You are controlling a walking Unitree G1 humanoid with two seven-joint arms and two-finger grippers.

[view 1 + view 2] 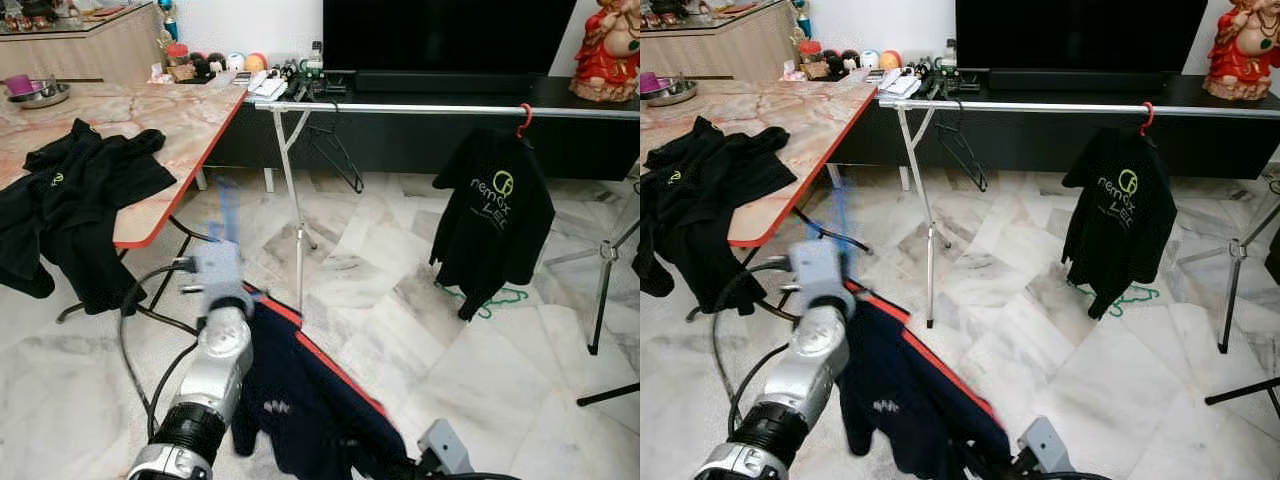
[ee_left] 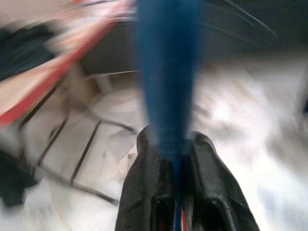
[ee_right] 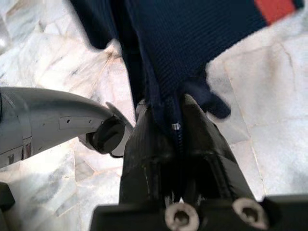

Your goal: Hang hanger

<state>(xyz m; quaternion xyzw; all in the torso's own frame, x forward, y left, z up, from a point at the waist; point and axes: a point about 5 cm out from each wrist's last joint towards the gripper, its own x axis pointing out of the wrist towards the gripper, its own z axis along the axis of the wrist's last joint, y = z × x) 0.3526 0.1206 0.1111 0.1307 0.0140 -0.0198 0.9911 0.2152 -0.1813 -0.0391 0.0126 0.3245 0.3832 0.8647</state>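
The left gripper (image 2: pixel 175 154) is clamped on a blue hanger (image 2: pixel 166 72) low before the desk (image 1: pixel 190 120), the right gripper (image 3: pixel 175 130) pinches the navy shirt (image 1: pixel 300 390), and one rail (image 1: pixel 420 108) carries two hangers, one black shirt (image 1: pixel 495 220).

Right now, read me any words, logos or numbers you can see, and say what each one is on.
"remax LEC" (last letters uncertain), pale print under a round yellow-green logo, on the black shirt hanging from the rail.
Small yellow-green logo on the black garment on the table: too small to read.
Pale mark on the navy garment that the right gripper holds: blurred, unreadable.
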